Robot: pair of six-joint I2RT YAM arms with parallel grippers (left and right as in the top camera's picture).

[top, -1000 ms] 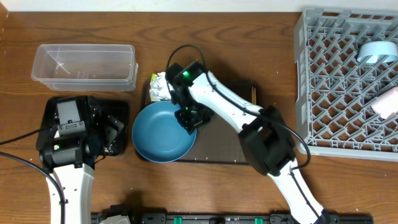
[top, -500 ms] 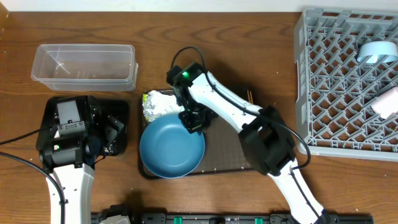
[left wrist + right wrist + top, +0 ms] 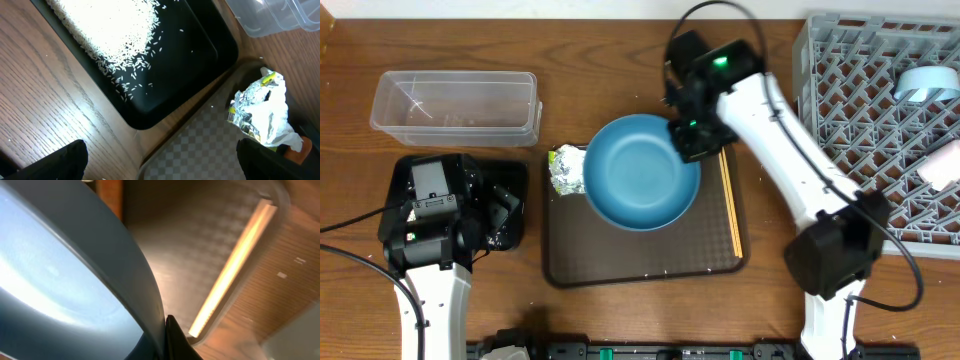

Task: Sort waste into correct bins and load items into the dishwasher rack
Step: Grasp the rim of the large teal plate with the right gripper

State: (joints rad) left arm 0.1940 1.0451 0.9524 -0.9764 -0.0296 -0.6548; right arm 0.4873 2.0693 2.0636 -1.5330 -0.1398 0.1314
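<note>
My right gripper [image 3: 688, 135] is shut on the right rim of the large blue bowl [image 3: 640, 172], which hangs tilted above the brown serving tray [image 3: 640, 265]. In the right wrist view the bowl's wall [image 3: 65, 280] fills the left side, pinched at my gripper [image 3: 167, 340]. The chopsticks [image 3: 730, 205] lie along the tray's right edge. The crumpled wrapper [image 3: 566, 170] lies at the tray's back left, partly under the bowl. My left gripper [image 3: 162, 167] is open over the black tray [image 3: 210, 55] with rice [image 3: 115, 30]. A carrot [image 3: 300, 152] peeks out beside the wrapper [image 3: 260, 112].
The clear tub [image 3: 455, 105] stands at the back left. The grey dishwasher rack [image 3: 865, 130] stands at the right, with a light-blue cup [image 3: 925, 82] and a pale dish [image 3: 945, 165] inside. My left arm covers most of the black tray [image 3: 515, 180].
My right gripper closed on the bowl's rim and carried the bowl up and to the right, off the tray's front left. The chopsticks are now uncovered. The left arm has not moved.
</note>
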